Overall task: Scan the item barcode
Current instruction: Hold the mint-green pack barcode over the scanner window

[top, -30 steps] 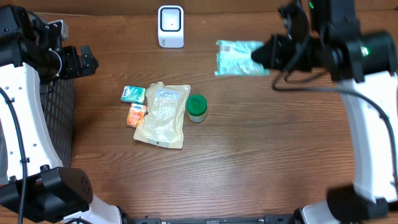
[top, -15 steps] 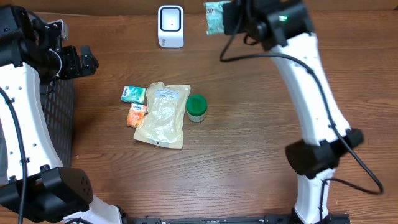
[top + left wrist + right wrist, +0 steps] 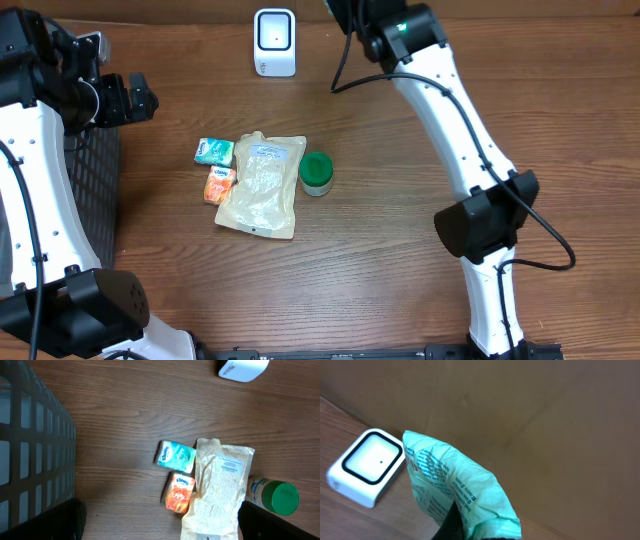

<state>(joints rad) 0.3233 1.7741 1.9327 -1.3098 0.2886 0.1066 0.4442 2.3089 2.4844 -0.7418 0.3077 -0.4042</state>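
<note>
Right wrist view: the right gripper [image 3: 475, 530] pinches the green packet [image 3: 455, 490], which stands up tall. The white scanner [image 3: 367, 467] sits just left and lower, on the surface [image 3: 380, 520].

Kleenex on teal tissue pack [image 3: 176, 456], Kleenex on orange pack [image 3: 179, 492]

Your wood-grain table [image 3: 400, 250] carried a white barcode scanner [image 3: 274, 41] at its far edge. Left of centre lay a beige pouch [image 3: 262, 185], with a teal Kleenex pack [image 3: 214, 151] and an orange Kleenex pack [image 3: 220, 184] just left of it and a green-lidded jar [image 3: 316, 172] just right. A black mesh basket [image 3: 95, 190] sat at the left edge.
</note>
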